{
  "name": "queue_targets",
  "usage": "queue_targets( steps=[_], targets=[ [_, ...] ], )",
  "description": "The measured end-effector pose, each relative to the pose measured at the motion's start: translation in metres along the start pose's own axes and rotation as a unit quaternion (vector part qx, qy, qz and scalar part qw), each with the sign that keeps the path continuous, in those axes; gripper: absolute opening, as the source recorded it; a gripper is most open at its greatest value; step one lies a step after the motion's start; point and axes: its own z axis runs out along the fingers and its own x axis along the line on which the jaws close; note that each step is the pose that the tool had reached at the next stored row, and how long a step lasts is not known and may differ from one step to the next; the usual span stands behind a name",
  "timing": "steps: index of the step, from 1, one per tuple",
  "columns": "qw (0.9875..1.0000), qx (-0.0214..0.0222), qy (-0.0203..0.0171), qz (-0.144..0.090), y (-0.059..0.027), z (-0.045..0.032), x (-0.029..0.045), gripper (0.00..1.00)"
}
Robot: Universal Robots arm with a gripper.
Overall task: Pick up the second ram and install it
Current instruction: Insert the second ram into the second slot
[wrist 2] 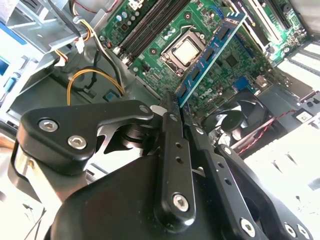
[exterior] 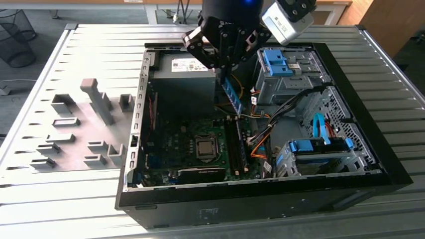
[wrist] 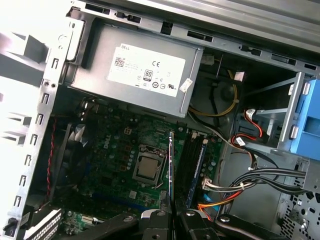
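Note:
My gripper (exterior: 226, 73) hangs over the open computer case (exterior: 371, 164), shut on the second ram (exterior: 232, 95), a thin blue-green stick that points down toward the motherboard (exterior: 179, 144). In the second wrist view the black fingers (wrist 2: 172, 150) clamp one end of the ram (wrist 2: 210, 55), which reaches out beside the processor socket (wrist 2: 186, 51). In the first wrist view the ram (wrist: 171, 165) shows edge-on, held above the board just beside the long black slots (wrist: 190, 160). Another blue stick (wrist: 198, 167) stands in one of those slots.
The power supply (wrist: 140, 75) fills the case's far end. Blue drive cages (exterior: 279, 62) and bundled cables (exterior: 262, 142) sit on the exterior view's right of the slots. A fan (wrist 2: 240, 117) lies near the processor. Grey fixture blocks (exterior: 79, 129) stand on the slatted table (exterior: 99, 45).

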Motion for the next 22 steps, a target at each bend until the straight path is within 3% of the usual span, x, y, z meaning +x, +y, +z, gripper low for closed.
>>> queue_targets(
  steps=[5,22],
  targets=[
    [1.0,0.0,0.0,0.0,-0.0015,0.0004,-0.0057,0.14],
    [1.0,0.0,-0.0001,0.007,-0.0015,0.0012,-0.006,0.14]
  ],
)
